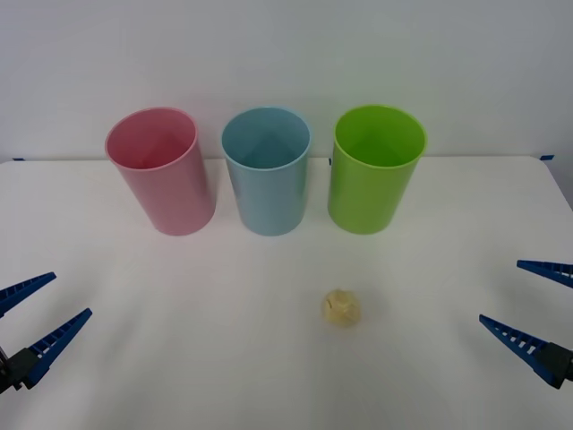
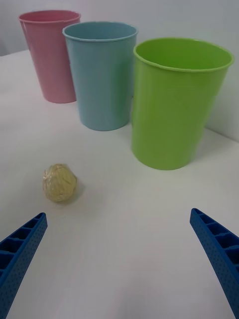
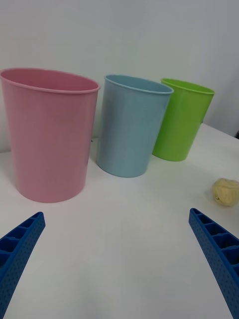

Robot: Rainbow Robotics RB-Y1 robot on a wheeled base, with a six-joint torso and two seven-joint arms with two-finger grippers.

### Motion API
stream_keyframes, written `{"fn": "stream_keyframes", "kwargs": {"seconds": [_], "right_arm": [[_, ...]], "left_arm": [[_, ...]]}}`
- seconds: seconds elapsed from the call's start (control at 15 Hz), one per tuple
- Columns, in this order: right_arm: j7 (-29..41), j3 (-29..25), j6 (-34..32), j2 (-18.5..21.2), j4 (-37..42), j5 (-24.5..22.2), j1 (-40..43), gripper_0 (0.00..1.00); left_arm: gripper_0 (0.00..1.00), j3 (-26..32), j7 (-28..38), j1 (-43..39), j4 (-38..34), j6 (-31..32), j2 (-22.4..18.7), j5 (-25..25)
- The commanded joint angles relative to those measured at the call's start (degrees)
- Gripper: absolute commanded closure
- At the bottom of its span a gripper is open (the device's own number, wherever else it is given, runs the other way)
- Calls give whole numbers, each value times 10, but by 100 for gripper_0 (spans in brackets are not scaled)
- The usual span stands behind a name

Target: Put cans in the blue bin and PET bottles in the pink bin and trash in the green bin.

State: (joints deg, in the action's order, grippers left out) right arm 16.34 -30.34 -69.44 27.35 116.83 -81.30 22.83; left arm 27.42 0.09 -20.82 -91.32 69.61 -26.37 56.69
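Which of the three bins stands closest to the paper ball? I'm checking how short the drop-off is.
The green bin, at the robot's right end of the row; the trash lies just in front of it.

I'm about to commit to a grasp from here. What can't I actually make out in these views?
- Bin floors: from the wrist cameras, the walls of the pink bin, blue bin and green bin hide their insides.
- Underside of the trash: hidden by its own bulk.
- Left gripper and right gripper, both open: bodies cut off by the front view's edges.
- Table: near edge cut off.
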Motion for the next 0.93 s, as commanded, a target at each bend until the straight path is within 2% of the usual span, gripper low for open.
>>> {"fn": "stream_keyframes", "kwargs": {"seconds": [0.07, 0.27, 0.4, 0.53, 0.93], "right_arm": [[74, 17, 1, 1, 90, -91, -7, 0], [137, 55, -1, 1, 164, -200, -30, 0], [159, 84, -3, 1, 187, -257, -49, 0], [168, 118, -4, 1, 196, -314, -70, 0], [179, 205, -71, 0, 233, -459, -125, 0]], "left_arm": [[0, 0, 0, 0, 0, 0, 0, 0], [0, 0, 0, 0, 0, 0, 0, 0], [0, 0, 0, 0, 0, 0, 0, 0], [0, 0, 0, 0, 0, 0, 0, 0], [0, 0, 0, 0, 0, 0, 0, 0]]}}
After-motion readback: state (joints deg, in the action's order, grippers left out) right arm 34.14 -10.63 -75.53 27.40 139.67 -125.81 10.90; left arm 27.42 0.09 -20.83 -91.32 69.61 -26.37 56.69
